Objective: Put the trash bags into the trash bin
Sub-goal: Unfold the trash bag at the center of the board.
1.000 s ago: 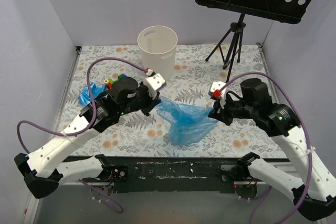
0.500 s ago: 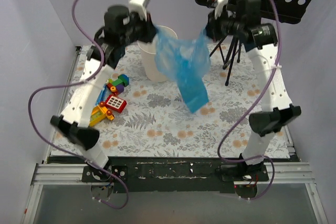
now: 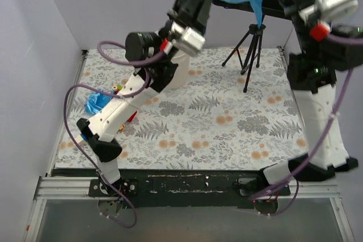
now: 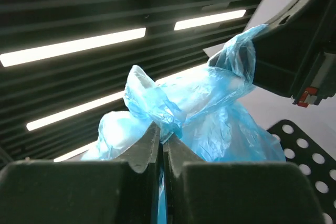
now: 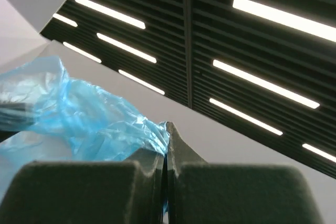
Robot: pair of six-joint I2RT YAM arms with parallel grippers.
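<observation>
Item: trash bag (image 4: 210, 103), thin translucent bright-blue film, crumpled. It is held high in the air between both arms, at the top edge of the overhead view, above the far side of the table (image 3: 227, 134) and in front of the black music stand (image 3: 252, 49). Left gripper (image 4: 163, 136): jaws pressed together on a bunched fold of the film, which pokes up between the tips. Right gripper (image 5: 166, 139): jaws likewise together, pinching another gathered edge of the same bag (the film spreads away to the left of its fingers). The sheet billows between the two grips, and a narrow tail hangs down before the stand. Second blue bag (image 3: 97, 103): crumpled, on the table near its left edge, beside small coloured toy blocks (image 3: 118, 89), well apart from both grippers.
</observation>
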